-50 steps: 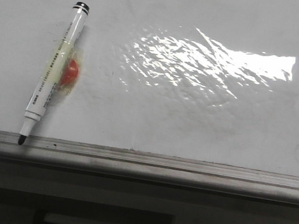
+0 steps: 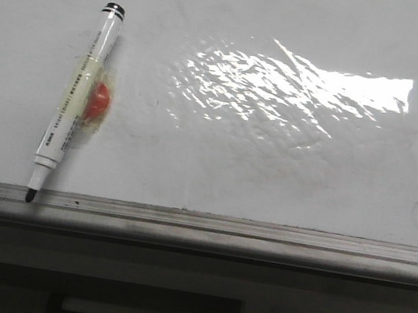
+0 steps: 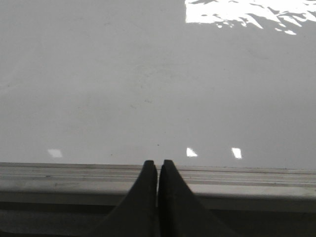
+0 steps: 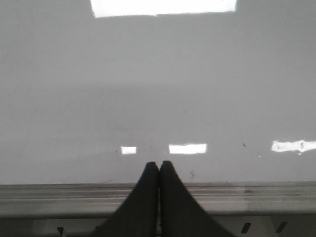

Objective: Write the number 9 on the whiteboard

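Observation:
The whiteboard [image 2: 270, 166] fills the front view, glossy and off-white, with only faint smudges on it; no number 9 shows on it. A white marker pen [image 2: 75, 101] with a black tip lies on the board at the left, tip down on the grey ledge [image 2: 222, 228], with an orange-red lump taped to its barrel. My left gripper [image 3: 158, 163] is shut and empty over the ledge [image 3: 247, 185]. My right gripper [image 4: 159, 164] is likewise shut with nothing in it, above the ledge [image 4: 256, 195]. Neither gripper shows in the front view.
A bright rippled glare [image 2: 298, 87] lies on the board right of the marker. Below the ledge runs a dark panel with a slot [image 2: 146, 312].

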Controlling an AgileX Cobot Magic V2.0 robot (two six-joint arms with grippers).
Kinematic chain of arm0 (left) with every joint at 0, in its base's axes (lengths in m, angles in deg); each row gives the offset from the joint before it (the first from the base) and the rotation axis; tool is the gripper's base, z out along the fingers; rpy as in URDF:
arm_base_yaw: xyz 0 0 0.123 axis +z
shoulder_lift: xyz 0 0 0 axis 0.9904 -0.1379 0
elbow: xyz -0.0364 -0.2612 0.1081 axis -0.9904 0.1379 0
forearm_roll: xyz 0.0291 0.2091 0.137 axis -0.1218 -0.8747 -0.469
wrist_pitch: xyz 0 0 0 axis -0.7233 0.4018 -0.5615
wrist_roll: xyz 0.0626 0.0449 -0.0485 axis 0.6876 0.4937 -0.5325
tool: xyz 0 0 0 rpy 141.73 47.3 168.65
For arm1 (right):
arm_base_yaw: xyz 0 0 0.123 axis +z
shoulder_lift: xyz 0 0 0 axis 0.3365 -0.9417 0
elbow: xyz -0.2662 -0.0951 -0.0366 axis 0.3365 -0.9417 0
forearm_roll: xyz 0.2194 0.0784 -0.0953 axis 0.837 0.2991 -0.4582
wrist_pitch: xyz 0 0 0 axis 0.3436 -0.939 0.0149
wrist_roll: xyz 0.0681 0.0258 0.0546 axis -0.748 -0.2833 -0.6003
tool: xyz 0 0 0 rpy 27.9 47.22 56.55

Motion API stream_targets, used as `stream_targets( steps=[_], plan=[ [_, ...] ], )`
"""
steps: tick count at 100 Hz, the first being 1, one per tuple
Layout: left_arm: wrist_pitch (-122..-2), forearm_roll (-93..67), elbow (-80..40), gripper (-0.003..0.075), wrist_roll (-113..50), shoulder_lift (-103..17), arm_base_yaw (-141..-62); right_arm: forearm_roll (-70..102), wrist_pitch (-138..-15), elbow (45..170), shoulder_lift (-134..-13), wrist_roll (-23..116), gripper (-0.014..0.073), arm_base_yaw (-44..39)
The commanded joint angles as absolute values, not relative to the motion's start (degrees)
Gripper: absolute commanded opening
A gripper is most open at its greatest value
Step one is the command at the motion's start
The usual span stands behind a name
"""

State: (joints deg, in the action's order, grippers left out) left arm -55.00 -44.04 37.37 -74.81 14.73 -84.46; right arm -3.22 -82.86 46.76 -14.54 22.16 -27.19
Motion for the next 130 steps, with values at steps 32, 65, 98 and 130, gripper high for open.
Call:
stream_targets(
  steps=[32, 65, 98, 130],
  plan=[
    [-58.70, -47.73, 38.58, -0.0020, -75.00, 16.35, -84.88, -3.42, -82.27, 45.23, -13.72, 22.49, -0.0062, -27.19],
    [-66.00, -49.92, 38.58, -0.0020, -75.00, 16.35, -84.88, -3.69, -82.33, 45.23, -13.72, 22.49, -0.0062, -27.19],
    [-78.25, -53.62, 38.58, -0.0020, -75.00, 16.35, -84.88, -2.60, -73.71, 45.23, -13.72, 22.49, -0.0062, -27.19],
    [-92.45, -53.62, 38.58, -0.0020, -75.00, 16.35, -84.88, -2.08, -65.89, 45.23, -13.72, 22.49, -0.0060, -27.19]
  ],
)
